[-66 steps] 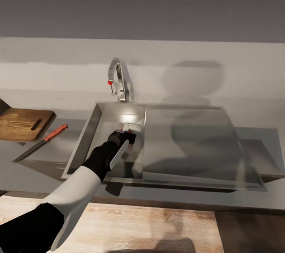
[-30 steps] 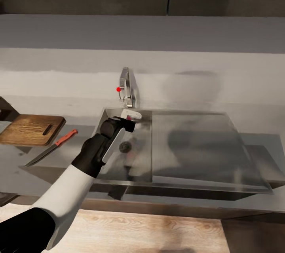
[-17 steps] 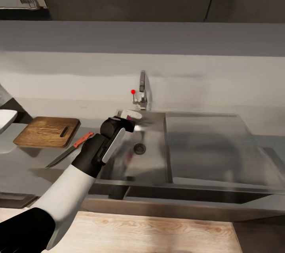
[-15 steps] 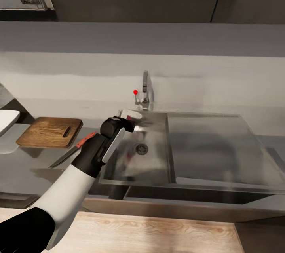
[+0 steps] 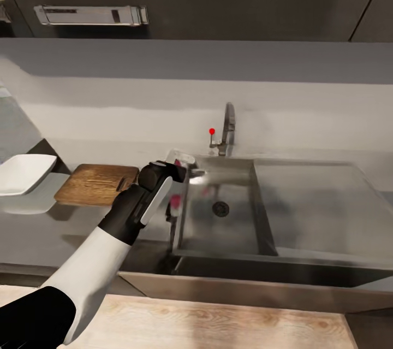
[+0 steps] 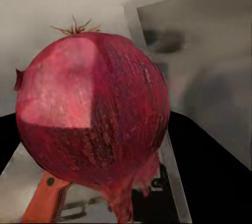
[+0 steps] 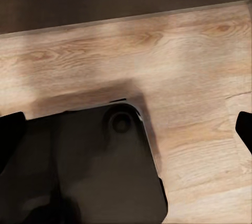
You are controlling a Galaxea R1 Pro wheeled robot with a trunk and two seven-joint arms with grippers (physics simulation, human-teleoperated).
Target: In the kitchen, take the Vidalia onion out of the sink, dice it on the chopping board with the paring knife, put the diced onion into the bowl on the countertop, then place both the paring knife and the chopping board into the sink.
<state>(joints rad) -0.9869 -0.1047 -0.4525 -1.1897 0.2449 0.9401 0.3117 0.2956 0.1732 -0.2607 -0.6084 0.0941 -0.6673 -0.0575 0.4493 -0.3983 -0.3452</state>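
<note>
A glossy grey bench point(image 5: 49, 229) runs under a pale grey wall, with dark cabinets above and a wood-grain floor point(image 5: 218, 321) below. Set into the bench is the steel sink point(image 5: 218, 229), its round drain point(image 5: 220, 207) showing in the basin, a flat drainboard point(image 5: 327, 201) adjoining on the far side from the arm, and a chrome tap point(image 5: 228, 130) with a red knob behind it.

The left hand point(image 5: 180, 166) hangs over the sink's edge nearest the chopping board, clamped on the Vidalia onion point(image 6: 92, 113). In the left wrist view the pinkish-red ball sits between the dark fingers point(image 6: 210, 171), its dry root tuft uppermost, with the paring knife's orange handle point(image 6: 44, 203) showing beneath it on the bench. In the head view only a sliver of red shows at the hand.

The dark brown chopping board point(image 5: 95, 184) lies on the bench just beside the arm, and the white bowl point(image 5: 24, 173) stands beyond it, apart from the board.

The right wrist view looks down on the wooden floor point(image 7: 184, 61) and a dark part of the robot point(image 7: 94, 166); the tips of the right hand's fingers point(image 7: 10, 129) show at both edges, spread wide apart.
</note>
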